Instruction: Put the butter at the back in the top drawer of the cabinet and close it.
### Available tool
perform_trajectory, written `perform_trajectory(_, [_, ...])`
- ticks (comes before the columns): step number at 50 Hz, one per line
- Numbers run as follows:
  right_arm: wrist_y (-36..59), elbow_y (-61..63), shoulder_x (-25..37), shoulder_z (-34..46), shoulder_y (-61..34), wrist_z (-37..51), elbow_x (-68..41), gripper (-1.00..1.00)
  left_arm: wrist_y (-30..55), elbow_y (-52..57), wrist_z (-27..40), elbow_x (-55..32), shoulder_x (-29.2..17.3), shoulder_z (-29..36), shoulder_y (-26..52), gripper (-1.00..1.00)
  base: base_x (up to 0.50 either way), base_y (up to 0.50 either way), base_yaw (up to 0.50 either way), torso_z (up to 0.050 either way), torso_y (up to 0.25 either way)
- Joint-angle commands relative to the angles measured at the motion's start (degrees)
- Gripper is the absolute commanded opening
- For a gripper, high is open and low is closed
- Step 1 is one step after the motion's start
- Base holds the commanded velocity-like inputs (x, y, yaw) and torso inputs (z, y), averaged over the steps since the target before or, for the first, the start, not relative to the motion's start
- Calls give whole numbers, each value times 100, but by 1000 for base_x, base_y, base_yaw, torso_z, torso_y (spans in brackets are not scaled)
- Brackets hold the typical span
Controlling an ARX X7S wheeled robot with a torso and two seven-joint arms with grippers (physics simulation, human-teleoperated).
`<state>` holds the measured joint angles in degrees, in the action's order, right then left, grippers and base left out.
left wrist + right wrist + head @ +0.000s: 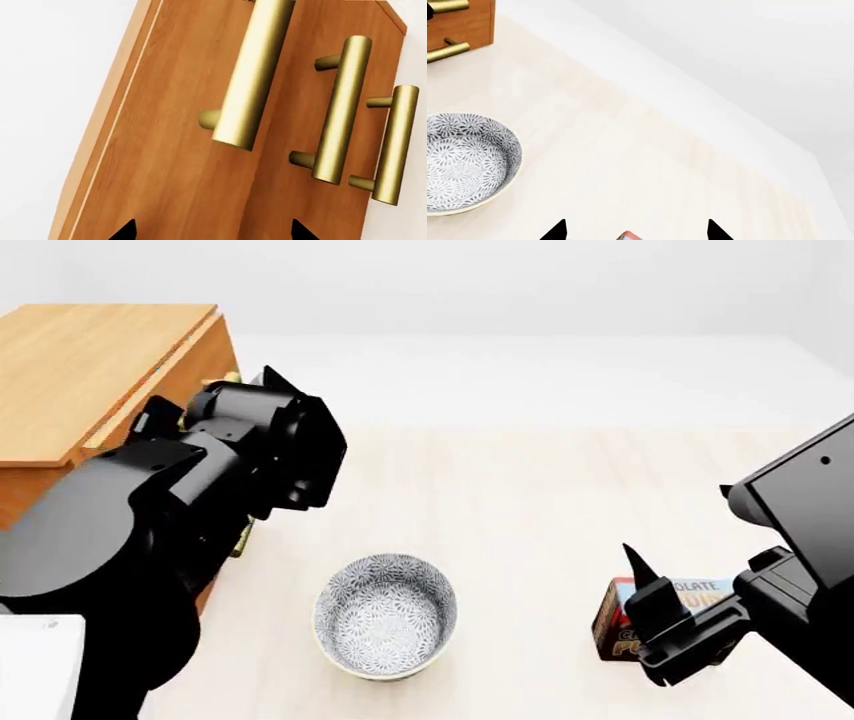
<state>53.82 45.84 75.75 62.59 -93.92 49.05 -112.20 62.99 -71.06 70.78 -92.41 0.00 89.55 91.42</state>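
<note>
The cabinet (94, 360) stands at the left in the head view. In the left wrist view its three brass handles show; the top drawer (180, 150) with the nearest handle (253, 75) stands a little forward of the two lower fronts. My left gripper (213, 232) is open and empty, close to that drawer front, off the handle. My right gripper (635, 232) is open, just above a box corner (626, 236). The head view shows this gripper (654, 630) over the chocolate pudding box (687, 592). The butter is not in view.
A patterned grey-and-white bowl (387, 615) sits on the light wooden table (534, 490) between the arms; it also shows in the right wrist view (464, 160). The table's far edge meets a white wall. My left arm (160, 510) covers the cabinet's front.
</note>
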Motion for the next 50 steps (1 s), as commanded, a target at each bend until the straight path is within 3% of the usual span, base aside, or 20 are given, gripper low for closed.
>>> perform_trajectory(1, [9, 4, 28, -31, 12, -28, 6, 100, 118, -392, 110, 342, -1, 36, -15, 100, 0, 0, 0, 0, 0])
perform_trajectory(7, [32, -16, -1, -41, 4, -16, -7, 100, 188, -393, 269, 610, -129, -357, -54, 100, 0, 0, 0, 0, 0])
perform_trajectory(10, [46, -23, -27, -44, -5, 7, -27, 100, 314, -393, 295, 1205, -192, -999, -99, 100, 0, 0, 0, 0, 0])
perform_trajectory(12, [53, -26, -39, -46, -10, 21, -40, 100, 495, -393, 244, 2138, -206, -1909, -150, 100, 0, 0, 0, 0, 0])
perform_trajectory(17, [59, -18, -45, -53, -13, 47, -65, 100, 1048, -392, -552, 6307, -19, -5489, -325, 100, 0, 0, 0, 0, 0])
perform_trajectory(18, [59, -17, -44, -55, -11, 50, -66, 100, 1078, -392, -687, 6936, -3, -5819, -341, 100, 0, 0, 0, 0, 0])
perform_trajectory(20, [56, -17, -47, -55, -5, 55, -65, 100, 1102, -392, -799, 7382, -2, -6138, -360, 100, 8, 3, 5, 0, 0])
perform_trajectory(27, [57, -22, -70, -54, 17, 67, -55, 100, 1093, -392, -1038, 7998, -2, -6546, -375, 100, 13, 13, 14, 0, 0])
perform_trajectory(32, [52, -19, -57, -58, 41, 55, -33, 100, 962, -392, -1430, 7732, -2, -6080, -287, 100, 16, 20, 22, 0, 0])
perform_trajectory(40, [83, -37, -131, -65, 13, 120, -89, 100, 823, -390, -2256, 7872, -4, -5846, -137, 100, 21, 25, 25, 0, 0])
perform_trajectory(46, [120, -33, -146, -88, -34, 162, -159, 100, 794, -317, -2805, 7517, -18, -5181, -68, 100, 20, 27, 25, 0, 0])
perform_trajectory(47, [125, -34, -151, -91, -42, 171, -171, 100, 925, -75, -2822, 7484, -85, -5164, -129, 100, 19, 26, 24, 0, 0])
perform_trajectory(50, [142, -33, -177, -102, -75, 213, -225, 100, 2093, 2102, -2422, 7141, -662, -5508, -758, 100, 11, 22, 19, 0, 0])
